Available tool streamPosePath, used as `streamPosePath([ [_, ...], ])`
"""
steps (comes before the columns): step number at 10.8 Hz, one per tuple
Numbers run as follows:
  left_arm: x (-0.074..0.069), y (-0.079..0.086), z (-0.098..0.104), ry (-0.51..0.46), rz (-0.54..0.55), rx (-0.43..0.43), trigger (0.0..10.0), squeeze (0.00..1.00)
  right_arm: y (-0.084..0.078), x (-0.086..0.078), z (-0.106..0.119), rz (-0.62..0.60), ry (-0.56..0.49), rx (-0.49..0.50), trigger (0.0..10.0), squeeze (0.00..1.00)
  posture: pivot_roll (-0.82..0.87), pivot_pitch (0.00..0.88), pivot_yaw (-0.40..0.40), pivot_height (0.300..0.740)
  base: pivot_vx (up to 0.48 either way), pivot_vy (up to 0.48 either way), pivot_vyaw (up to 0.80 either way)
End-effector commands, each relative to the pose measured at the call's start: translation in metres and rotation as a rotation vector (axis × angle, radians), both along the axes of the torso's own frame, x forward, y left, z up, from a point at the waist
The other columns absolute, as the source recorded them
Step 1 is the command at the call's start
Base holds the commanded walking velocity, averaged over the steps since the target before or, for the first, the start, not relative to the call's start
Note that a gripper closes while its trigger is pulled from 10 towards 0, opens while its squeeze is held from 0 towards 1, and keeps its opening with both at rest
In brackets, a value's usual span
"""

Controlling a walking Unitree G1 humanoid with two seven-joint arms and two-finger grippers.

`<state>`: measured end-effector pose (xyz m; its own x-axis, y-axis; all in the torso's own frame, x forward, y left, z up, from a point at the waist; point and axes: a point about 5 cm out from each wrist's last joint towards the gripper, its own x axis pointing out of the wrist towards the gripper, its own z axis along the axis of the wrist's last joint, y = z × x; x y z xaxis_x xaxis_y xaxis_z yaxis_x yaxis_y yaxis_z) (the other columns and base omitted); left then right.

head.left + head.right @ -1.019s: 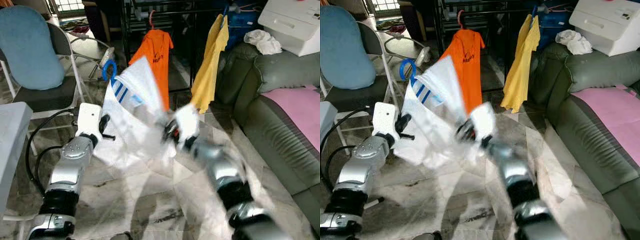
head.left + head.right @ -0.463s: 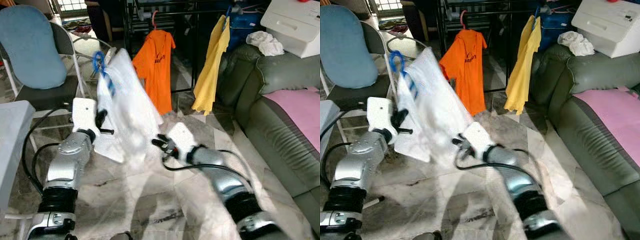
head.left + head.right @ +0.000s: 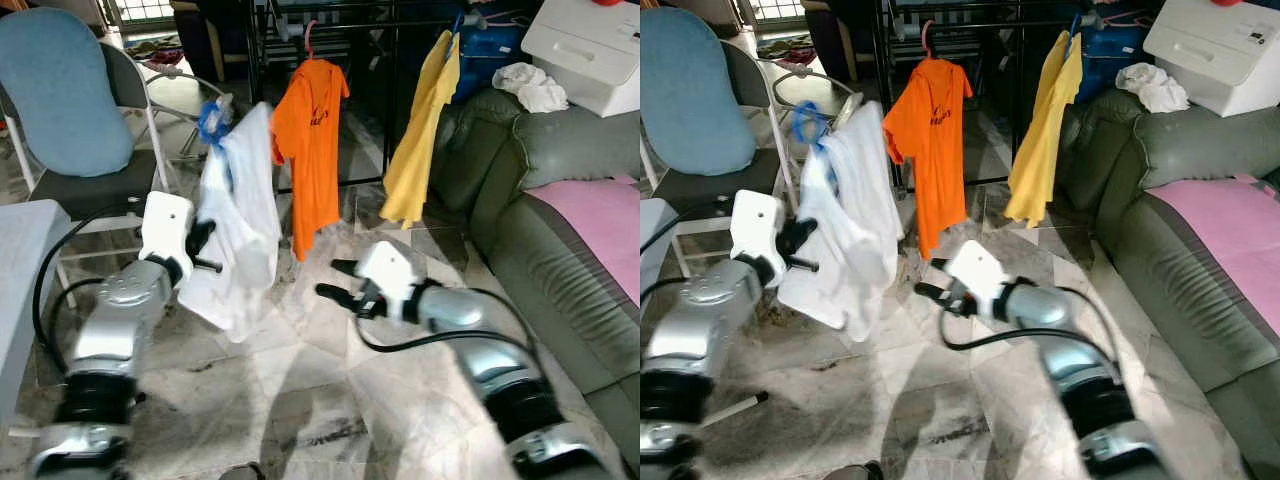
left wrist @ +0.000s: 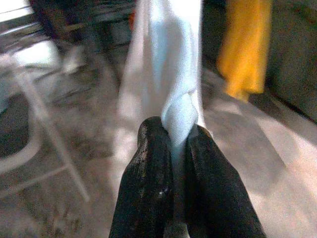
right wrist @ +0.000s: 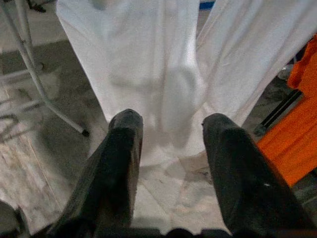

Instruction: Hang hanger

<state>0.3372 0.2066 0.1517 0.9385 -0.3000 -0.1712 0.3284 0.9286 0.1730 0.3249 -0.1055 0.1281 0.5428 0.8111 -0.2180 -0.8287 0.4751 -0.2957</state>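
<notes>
Left wrist view has the left tool pinching a fold of the white shirt, its fingers pressed together on the cloth. Seen from the head, the shirt hangs from a blue hanger whose hook is blurred and partly hidden by the cloth, held up in front of a chair, short of the dark rack where an orange shirt and a yellow one hang. Right tool, fingers spread and empty, sits just beside the shirt's hem above the floor.
</notes>
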Motion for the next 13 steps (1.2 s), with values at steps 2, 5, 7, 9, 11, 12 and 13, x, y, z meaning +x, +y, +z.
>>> streamPosePath([
  [2,-0.009,0.002,0.009,-0.039,-0.138,0.08,0.0,0.0,-0.016,0.01,0.022,-0.027,-0.069,0.011,10.0,1.0,0.01,0.095,-0.021,0.74,0.0,0.0,0.0],
  [5,-0.027,0.014,0.012,-0.138,-0.353,0.247,0.0,0.0,-0.022,0.012,0.044,0.067,-0.104,-0.028,10.0,1.0,0.02,0.094,-0.019,0.74,0.0,0.0,0.0],
  [7,-0.037,0.001,0.002,-0.114,-0.481,0.275,0.0,0.0,-0.022,0.011,0.052,0.113,-0.125,-0.048,10.0,1.0,0.01,0.091,-0.022,0.74,0.0,0.0,0.0],
  [9,-0.053,-0.011,-0.011,-0.077,-0.654,0.309,0.0,0.0,-0.031,0.011,0.061,0.151,-0.123,-0.076,10.0,1.0,0.01,0.091,-0.023,0.74,0.0,0.0,0.0],
  [11,-0.054,-0.008,-0.017,-0.057,-0.703,0.371,0.0,0.0,-0.048,0.012,0.083,0.196,-0.139,-0.102,10.0,1.0,0.01,0.087,-0.017,0.74,0.0,0.0,0.0],
  [12,-0.053,-0.011,-0.01,-0.086,-0.715,0.361,0.0,0.0,-0.06,0.013,0.089,0.202,-0.118,-0.13,10.0,0.62,0.01,0.087,-0.018,0.74,0.0,0.0,0.0],
  [13,-0.053,-0.013,-0.007,-0.099,-0.725,0.362,0.0,0.0,-0.065,0.014,0.089,0.202,-0.09,-0.134,10.0,0.21,0.01,0.086,-0.018,0.74,0.0,0.0,0.0],
])
